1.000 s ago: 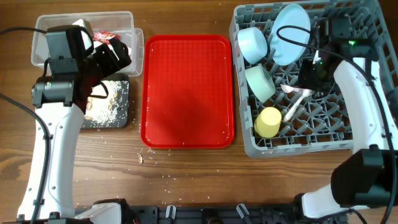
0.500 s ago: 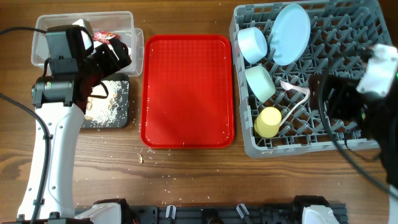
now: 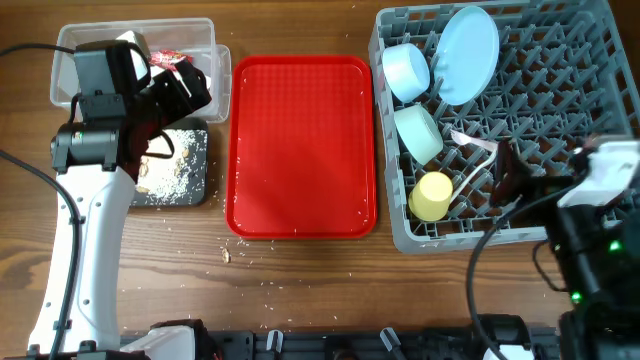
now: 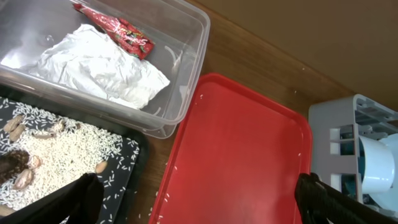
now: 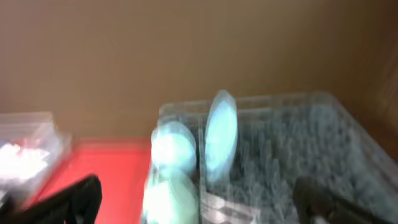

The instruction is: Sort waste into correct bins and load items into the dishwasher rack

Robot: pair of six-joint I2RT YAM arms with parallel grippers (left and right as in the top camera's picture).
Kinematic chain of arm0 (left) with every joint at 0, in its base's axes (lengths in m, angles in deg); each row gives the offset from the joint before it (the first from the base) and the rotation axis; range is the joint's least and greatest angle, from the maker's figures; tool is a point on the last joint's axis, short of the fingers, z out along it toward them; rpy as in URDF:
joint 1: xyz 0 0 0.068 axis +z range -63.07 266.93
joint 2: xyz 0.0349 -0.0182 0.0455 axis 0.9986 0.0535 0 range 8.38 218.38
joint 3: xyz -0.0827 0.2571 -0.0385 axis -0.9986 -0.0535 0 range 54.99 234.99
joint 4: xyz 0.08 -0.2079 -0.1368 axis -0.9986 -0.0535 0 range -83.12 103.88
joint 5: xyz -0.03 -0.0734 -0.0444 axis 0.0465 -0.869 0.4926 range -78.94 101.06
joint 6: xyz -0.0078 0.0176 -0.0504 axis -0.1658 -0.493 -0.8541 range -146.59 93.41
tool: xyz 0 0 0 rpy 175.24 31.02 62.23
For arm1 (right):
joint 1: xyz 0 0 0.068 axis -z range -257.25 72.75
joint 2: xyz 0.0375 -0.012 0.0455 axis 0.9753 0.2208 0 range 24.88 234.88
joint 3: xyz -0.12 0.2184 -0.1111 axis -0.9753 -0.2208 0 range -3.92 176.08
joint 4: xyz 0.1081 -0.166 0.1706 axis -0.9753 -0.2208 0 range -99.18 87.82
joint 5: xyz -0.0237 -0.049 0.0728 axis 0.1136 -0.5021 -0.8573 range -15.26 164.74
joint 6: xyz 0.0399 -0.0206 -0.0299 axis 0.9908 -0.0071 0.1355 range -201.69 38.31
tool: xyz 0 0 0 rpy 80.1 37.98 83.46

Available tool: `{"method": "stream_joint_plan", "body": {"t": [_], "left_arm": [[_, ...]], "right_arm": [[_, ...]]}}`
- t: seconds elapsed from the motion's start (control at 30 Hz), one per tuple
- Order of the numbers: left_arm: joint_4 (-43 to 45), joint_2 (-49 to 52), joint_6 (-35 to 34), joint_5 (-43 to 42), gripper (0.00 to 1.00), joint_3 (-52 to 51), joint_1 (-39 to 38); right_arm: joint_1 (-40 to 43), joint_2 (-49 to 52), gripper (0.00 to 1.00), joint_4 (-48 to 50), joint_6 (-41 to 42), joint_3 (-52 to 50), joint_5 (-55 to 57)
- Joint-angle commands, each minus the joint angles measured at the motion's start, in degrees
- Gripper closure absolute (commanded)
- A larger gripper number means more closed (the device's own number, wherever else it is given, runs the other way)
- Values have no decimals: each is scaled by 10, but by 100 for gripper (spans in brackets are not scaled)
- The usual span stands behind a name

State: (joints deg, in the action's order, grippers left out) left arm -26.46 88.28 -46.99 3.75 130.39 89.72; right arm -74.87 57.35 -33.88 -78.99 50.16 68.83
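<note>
Sorting is apparently finishing: waste (image 4: 99,65) is lying in the bins (image 4: 186,37), and items (image 3: 470,40) are standing in the dishwasher rack (image 3: 570,70). The left fingers (image 4: 78,199) and right fingers (image 5: 78,199) are gaping apart, empty.

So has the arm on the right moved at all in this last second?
Yes. Seen from overhead, the right gripper has risen and moved toward the right side of the dishwasher rack.

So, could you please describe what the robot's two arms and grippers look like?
Both arms have white links and black joint housings. The left arm and right arm both trail thin black cables; the right also shows a small green light. Gripper fingers are black.
</note>
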Motion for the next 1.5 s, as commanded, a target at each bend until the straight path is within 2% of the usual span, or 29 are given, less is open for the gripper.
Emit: {"method": "stream_joint_plan", "body": {"t": [0.0,0.1,0.2,0.27,0.43,1.13,1.27,1.33,1.37,1.47], "left_arm": [[2,-3,7,4,0,7,2],[2,-3,7,4,0,7,2],[2,-3,7,4,0,7,2],[2,-3,7,4,0,7,2],[2,-3,7,4,0,7,2],[2,-3,7,4,0,7,2],[-28,-24,7,12,0,6,5],[20,-84,7,16,0,-52,4],[119,-147,10,16,0,-142,5],[287,-269,58,-21,0,-321,5]], "right_arm": [[2,-108,0,112,-12,-204,-14],[2,-198,0,233,-10,-361,-43],[2,-290,0,276,-10,-466,-46],[2,-324,0,277,-10,-493,-45],[2,-323,0,326,-10,-538,-45],[2,-322,0,326,-12,-538,-45],[2,-322,0,326,-12,-538,-45],[2,-322,0,326,-12,-538,-45],[2,-322,0,326,-12,-538,-45],[2,-322,0,326,-12,-538,-45]]}}
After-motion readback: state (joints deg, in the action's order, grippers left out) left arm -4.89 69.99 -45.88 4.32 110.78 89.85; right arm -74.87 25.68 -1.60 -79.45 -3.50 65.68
